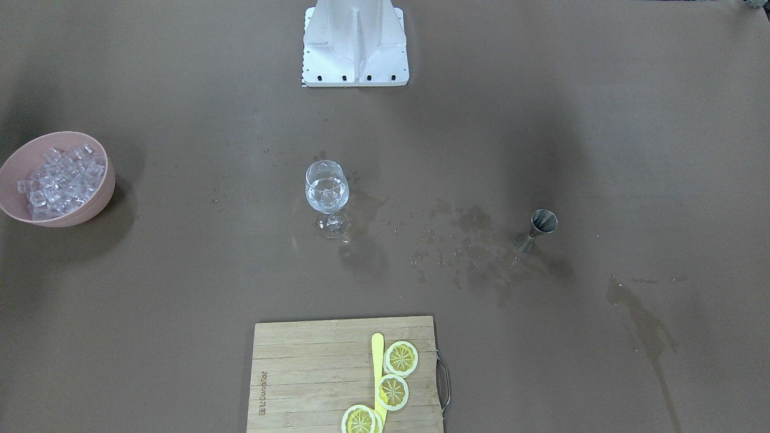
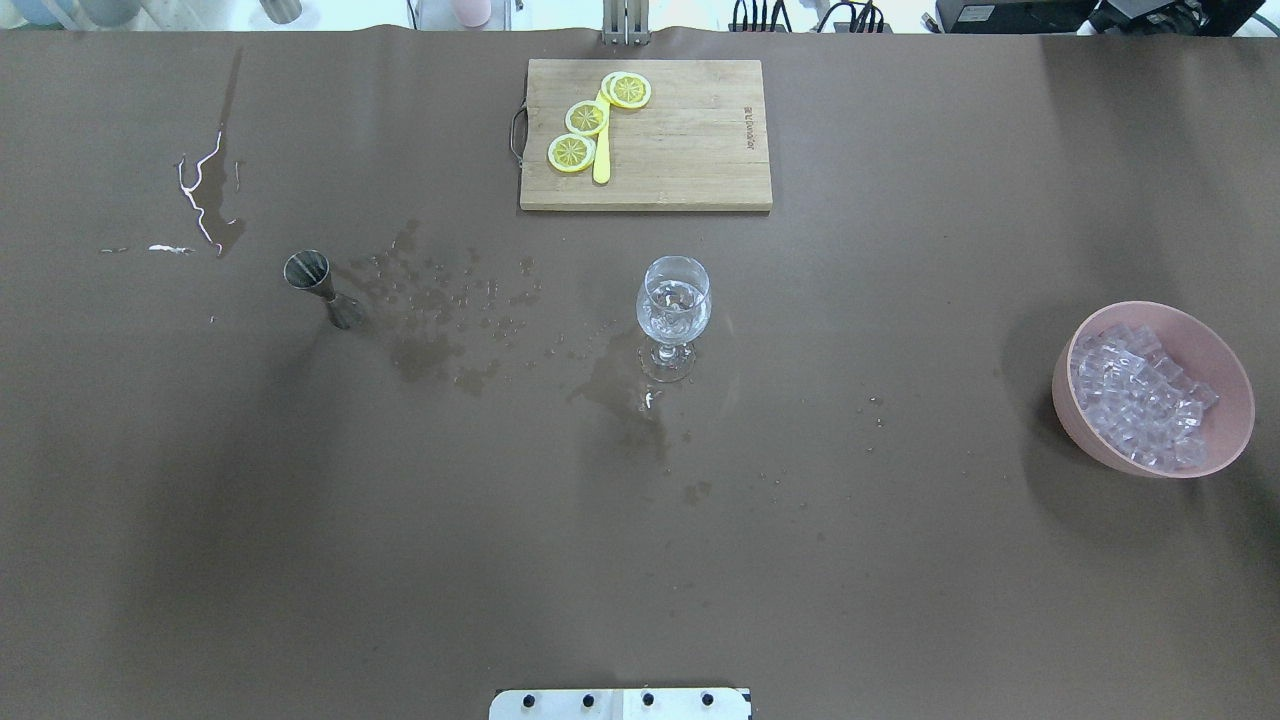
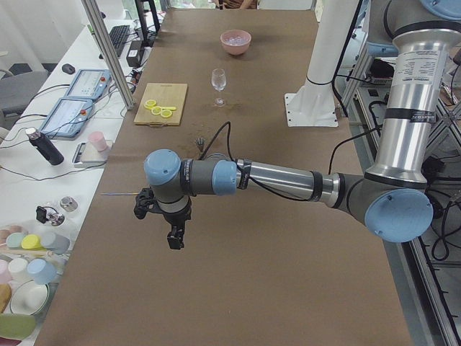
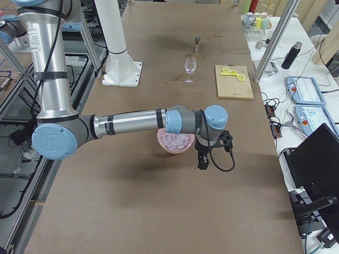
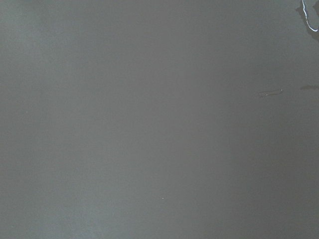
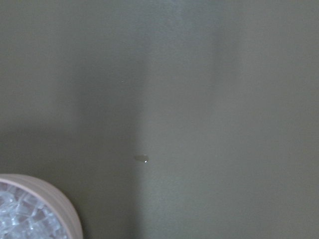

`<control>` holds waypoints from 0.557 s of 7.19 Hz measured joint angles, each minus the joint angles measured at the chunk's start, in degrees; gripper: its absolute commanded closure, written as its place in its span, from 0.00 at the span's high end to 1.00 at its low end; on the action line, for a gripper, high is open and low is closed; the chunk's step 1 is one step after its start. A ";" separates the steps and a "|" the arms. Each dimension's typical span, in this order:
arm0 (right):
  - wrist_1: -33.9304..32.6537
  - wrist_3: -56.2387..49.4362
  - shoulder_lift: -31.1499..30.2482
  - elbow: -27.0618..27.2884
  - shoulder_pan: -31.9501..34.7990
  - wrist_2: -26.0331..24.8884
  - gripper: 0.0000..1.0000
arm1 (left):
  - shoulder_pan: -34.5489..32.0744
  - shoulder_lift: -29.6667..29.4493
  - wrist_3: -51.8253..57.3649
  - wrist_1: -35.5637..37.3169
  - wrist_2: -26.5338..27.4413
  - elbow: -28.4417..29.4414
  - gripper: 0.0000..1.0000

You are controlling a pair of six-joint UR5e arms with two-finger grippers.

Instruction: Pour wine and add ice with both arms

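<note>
Many ice cubes (image 4: 174,141) near right tool (image 4: 203,164), left tool (image 3: 175,240) well apart, both tools' grip open

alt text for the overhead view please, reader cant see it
A stemmed wine glass holding clear liquid stands mid-table, wet splashes around it. A metal jigger stands to its left, a pink bowl of ice far right, a wooden board with three lemon slices at the far edge.
</note>
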 measured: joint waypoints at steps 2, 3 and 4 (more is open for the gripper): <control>3.02 -0.32 -0.96 -3.36 2.47 0.14 1.00 | -0.05 0.50 -0.15 -0.19 -0.01 0.10 0.98; 3.34 -0.24 -1.45 -3.72 3.22 0.13 1.00 | -0.17 1.07 -0.17 -0.24 -0.01 0.10 0.98; 3.39 0.01 -1.62 -3.84 3.59 0.13 1.00 | -0.81 1.75 -0.16 -0.26 -0.02 0.09 0.98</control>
